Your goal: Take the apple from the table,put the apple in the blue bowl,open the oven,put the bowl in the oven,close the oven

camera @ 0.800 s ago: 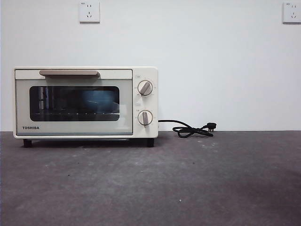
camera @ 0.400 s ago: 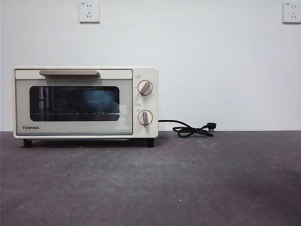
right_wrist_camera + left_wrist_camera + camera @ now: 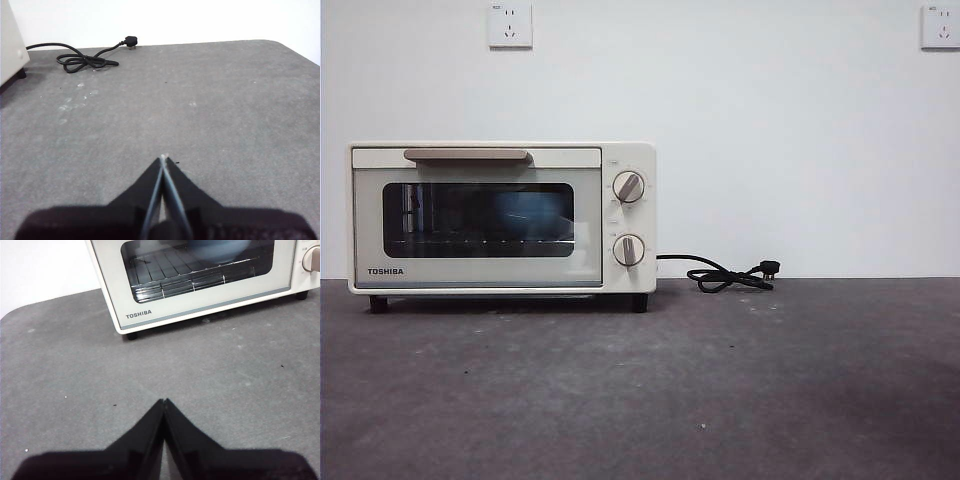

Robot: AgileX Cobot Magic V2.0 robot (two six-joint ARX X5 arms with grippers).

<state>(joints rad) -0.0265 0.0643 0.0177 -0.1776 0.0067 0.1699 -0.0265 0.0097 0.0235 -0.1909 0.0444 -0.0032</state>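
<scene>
sitting inside closed oven (image 3: 502,218): blue bowl (image 3: 532,215). left end effector (image 3: 164,402), right end effector (image 3: 163,159) both closed, empty, above table (image 3: 720,380).

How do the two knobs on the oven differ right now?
The upper knob has its pointer bar tilted diagonally toward the upper right, while the lower knob has its bar standing close to vertical. The upper one sits level with the window's top edge; the lower one sits level with its bottom edge. Both are round, cream-white, alike in size, on the oven.

Two white wall sockets (image 3: 510,25) (image 3: 940,26) high on the plain white wall (image 3: 770,130).
</scene>
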